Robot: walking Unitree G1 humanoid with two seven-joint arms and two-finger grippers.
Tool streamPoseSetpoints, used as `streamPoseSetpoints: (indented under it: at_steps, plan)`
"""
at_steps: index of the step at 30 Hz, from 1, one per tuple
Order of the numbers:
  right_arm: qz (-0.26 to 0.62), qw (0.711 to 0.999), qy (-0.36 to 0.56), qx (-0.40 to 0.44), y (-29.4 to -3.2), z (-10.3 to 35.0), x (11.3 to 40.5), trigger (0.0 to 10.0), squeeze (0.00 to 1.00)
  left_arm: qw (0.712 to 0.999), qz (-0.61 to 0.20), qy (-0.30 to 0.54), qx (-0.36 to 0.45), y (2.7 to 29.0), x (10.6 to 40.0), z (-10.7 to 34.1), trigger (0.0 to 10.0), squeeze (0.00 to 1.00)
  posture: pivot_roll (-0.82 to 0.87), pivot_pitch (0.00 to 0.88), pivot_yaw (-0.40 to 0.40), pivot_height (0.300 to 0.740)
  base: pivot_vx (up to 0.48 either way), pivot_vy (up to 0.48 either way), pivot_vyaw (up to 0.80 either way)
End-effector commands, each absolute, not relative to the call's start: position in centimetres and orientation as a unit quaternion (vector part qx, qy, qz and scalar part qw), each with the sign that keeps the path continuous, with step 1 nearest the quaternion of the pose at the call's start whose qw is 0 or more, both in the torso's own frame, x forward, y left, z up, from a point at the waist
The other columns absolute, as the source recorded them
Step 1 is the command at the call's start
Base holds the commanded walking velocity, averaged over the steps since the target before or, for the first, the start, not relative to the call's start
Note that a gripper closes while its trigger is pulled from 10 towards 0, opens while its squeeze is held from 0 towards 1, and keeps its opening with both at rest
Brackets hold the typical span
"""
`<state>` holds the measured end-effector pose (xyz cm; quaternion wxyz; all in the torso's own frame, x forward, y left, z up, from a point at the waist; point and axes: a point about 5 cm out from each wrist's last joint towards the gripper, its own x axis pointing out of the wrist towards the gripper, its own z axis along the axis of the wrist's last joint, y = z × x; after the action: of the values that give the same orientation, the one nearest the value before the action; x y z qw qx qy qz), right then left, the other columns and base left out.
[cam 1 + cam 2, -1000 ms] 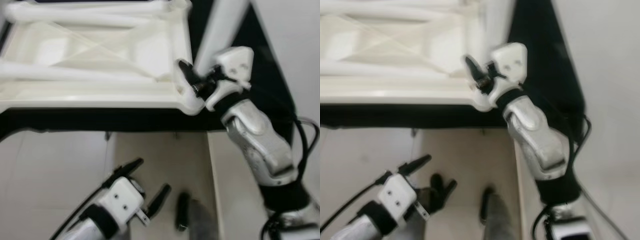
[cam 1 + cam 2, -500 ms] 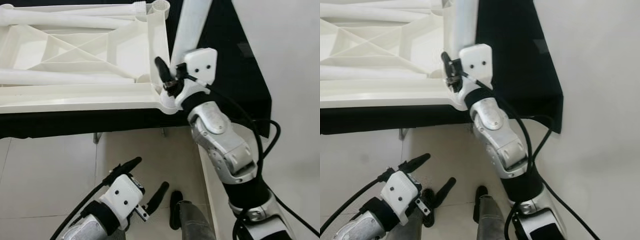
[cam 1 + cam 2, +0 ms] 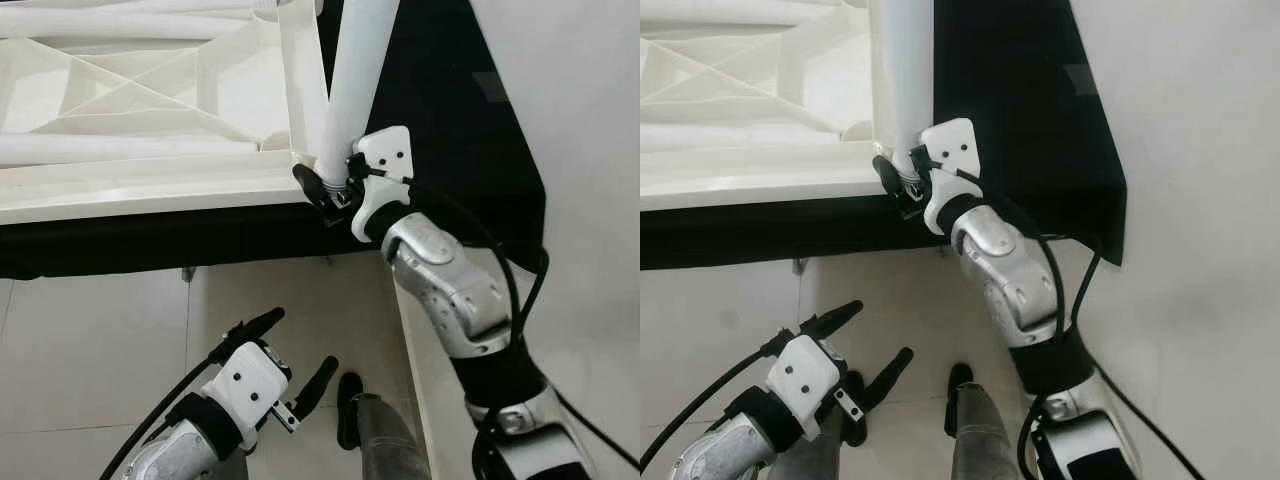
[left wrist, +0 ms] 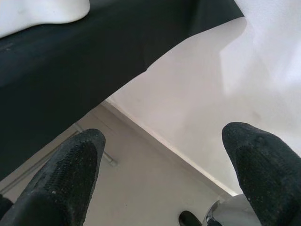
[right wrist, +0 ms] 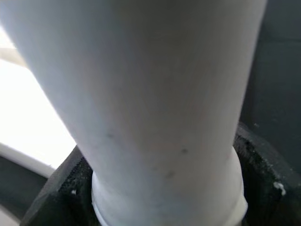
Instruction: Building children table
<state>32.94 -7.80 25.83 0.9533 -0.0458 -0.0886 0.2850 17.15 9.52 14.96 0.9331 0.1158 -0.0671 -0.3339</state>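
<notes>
Left eye view: my right gripper (image 3: 328, 186) is clenched around the lower end of a white table leg (image 3: 352, 80), which rises tilted from the near right corner of the upturned white children's table top (image 3: 150, 180); the top lies ribbed underside up on a black table (image 3: 450, 150), its near edge just inside the black edge; my left gripper (image 3: 290, 360) hangs well above the tiled floor (image 3: 90, 350), fingers spread, holding nothing. Right eye view: same scene; the leg (image 3: 902, 70) stands nearly upright here, its foot at the corner of the table top (image 3: 740, 170), my right gripper (image 3: 898, 182) wrapped just above the foot; I cannot tell whether the end is seated in a corner socket, since my fingers cover the joint; left gripper (image 3: 862, 350) idle well above the floor. Left wrist view: two black fingertips (image 4: 61, 183) wide apart, nothing between them; black table edge and pale wall beyond. Right wrist view: the leg (image 5: 141, 94) close up, a collar at its end, black pads (image 5: 61, 188) pressed on either side. Handling note, my judgement: the step in hand is seating this leg at the corner; I would bring it square to the underside before pressing, keep the grip low and firm, and push along its axis, as a slanted push may jam it or slide the top on the black table.
</notes>
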Motion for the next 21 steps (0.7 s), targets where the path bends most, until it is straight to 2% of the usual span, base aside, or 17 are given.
streamPoseSetpoints:
  at_steps: [1, 2, 7, 10, 13, 16, 17, 19, 21]
  plan:
    - [0.319, 0.94, -0.117, -0.036, -7.7, 27.0, 32.7, 10.0, 0.0, 0.934, -0.335, -0.051, 0.111, 9.5, 16.8, 14.2, 10.0, 0.0, 0.12, 0.392, -0.039, 0.74, 0.0, 0.0, 0.0]
    - [0.319, 0.94, -0.117, -0.036, -7.7, 27.0, 32.7, 10.0, 0.0, 0.934, -0.335, -0.051, 0.111, 9.5, 16.8, 14.2, 10.0, 0.0, 0.12, 0.392, -0.039, 0.74, 0.0, 0.0, 0.0]
    - [0.418, 0.893, -0.154, -0.057, -9.0, 29.3, 33.6, 10.0, 0.0, 0.935, -0.333, -0.054, 0.11, 9.3, 16.9, 14.0, 10.0, 0.0, 0.12, 0.385, -0.057, 0.74, 0.0, 0.0, 0.0]
    - [0.429, 0.888, -0.157, -0.06, -9.2, 29.6, 33.8, 10.0, 0.0, 0.935, -0.333, -0.054, 0.11, 9.2, 17.0, 14.0, 10.0, 0.0, 0.12, 0.385, -0.057, 0.74, 0.0, 0.0, 0.0]
    - [0.481, 0.858, -0.157, -0.088, -9.3, 30.5, 34.9, 10.0, 0.0, 0.935, -0.331, -0.056, 0.111, 9.2, 17.0, 14.0, 10.0, 0.0, 0.12, 0.381, -0.069, 0.74, 0.0, 0.0, 0.0]
    - [0.481, 0.858, -0.157, -0.088, -9.3, 30.5, 34.9, 10.0, 0.0, 0.935, -0.331, -0.056, 0.111, 9.2, 17.0, 14.0, 10.0, 0.0, 0.12, 0.381, -0.069, 0.74, 0.0, 0.0, 0.0]
    - [0.509, 0.841, -0.153, -0.1, -9.2, 30.7, 35.2, 0.0, 0.0, 0.935, -0.331, -0.056, 0.111, 9.1, 17.0, 13.9, 10.0, 0.0, 0.12, 0.377, -0.074, 0.74, 0.0, 0.0, 0.0]
    - [0.557, 0.811, -0.144, -0.103, -9.1, 30.8, 35.5, 0.0, 0.0, 0.936, -0.33, -0.057, 0.11, 9.0, 17.0, 13.8, 10.0, 0.0, 0.13, 0.372, -0.08, 0.74, 0.0, 0.0, 0.0]
    - [0.574, 0.8, -0.14, -0.101, -9.0, 30.9, 35.6, 0.0, 0.0, 0.936, -0.33, -0.057, 0.11, 8.9, 17.0, 13.7, 10.0, 0.0, 0.13, 0.367, -0.083, 0.74, 0.0, 0.0, 0.0]
